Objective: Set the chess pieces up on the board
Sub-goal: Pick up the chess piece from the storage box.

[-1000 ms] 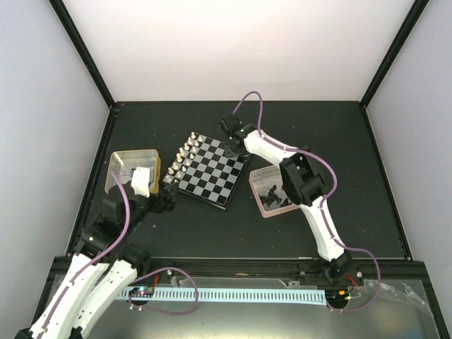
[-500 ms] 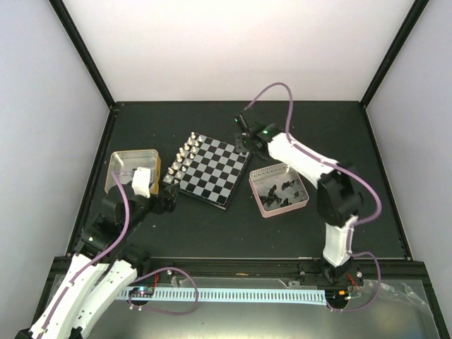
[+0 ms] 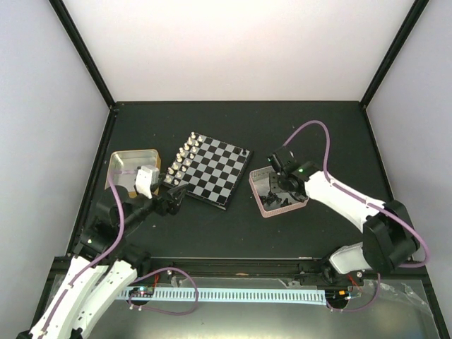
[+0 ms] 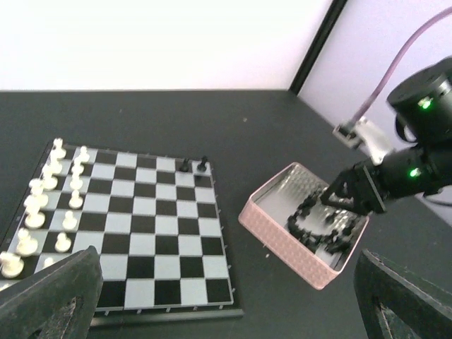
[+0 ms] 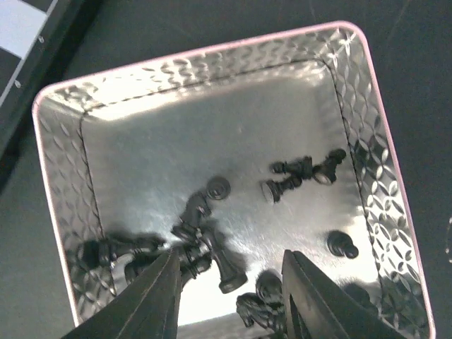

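Dark table (image 3: 325, 127), pale walls (image 3: 233, 49) behind.

Right gripper (image 5: 229, 256) hangs over pink tin (image 5: 60, 212), jaws partly apart, nothing between them. Right wrist view shows black pieces (image 5: 212, 236) lying loose on tin floor.

Left gripper (image 4: 227, 260) spread wide, empty, just beside board (image 4: 152, 233).

Left wrist view shows two more black ones standing at board's far corner, with cream-white pieces (image 4: 42, 212) in two rows along opposite side.

Top view adds gold tin (image 3: 134, 151) left of board.

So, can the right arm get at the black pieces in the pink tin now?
Probably yes. The right pincer hangs open directly above the pink tin, which has no lid, and several black pieces lie loose below it with nothing covering them.
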Robot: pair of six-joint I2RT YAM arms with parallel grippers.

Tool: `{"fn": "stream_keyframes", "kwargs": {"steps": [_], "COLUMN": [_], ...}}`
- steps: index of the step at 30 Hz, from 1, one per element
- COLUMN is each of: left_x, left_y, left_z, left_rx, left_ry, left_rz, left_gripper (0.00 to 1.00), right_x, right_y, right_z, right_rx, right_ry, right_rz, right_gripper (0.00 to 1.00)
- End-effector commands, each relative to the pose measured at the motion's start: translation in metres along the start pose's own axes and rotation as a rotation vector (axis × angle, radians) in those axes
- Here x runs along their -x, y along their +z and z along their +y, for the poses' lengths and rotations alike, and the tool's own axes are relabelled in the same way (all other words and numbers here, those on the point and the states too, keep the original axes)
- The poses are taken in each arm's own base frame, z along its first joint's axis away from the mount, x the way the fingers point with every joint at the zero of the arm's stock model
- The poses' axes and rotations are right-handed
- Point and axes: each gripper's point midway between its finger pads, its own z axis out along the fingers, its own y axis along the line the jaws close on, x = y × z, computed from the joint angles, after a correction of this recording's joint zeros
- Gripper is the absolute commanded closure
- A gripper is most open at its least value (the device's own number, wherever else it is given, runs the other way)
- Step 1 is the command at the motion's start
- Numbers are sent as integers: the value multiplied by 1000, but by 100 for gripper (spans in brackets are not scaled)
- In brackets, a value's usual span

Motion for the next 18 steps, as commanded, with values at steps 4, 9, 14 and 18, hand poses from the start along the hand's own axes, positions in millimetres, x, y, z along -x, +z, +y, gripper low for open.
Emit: {"fn": "stream_keyframes", "kwargs": {"steps": [4,9,14,18], "left_x": [15,13,19,26], "left_y": [-3,-2,-6,-6], "left_z": [-16,-16,-14,-14], "left_rx": [-92,-89,-77,-71], "left_ry": [4,3,3,-3], "left_rz": [-92,-80,-108,-128], "left_gripper": [1,1,1,1], "right_x": [-10,-14,-13,-6], "right_y": [12,37,52,55], "right_z": [7,11,9,0], "right_rx": [45,26,-7,-74], "right_ry": [-44,-29,18,39], "right_rz": [51,91,80,59], "right_gripper": [61,72,78,78]}}
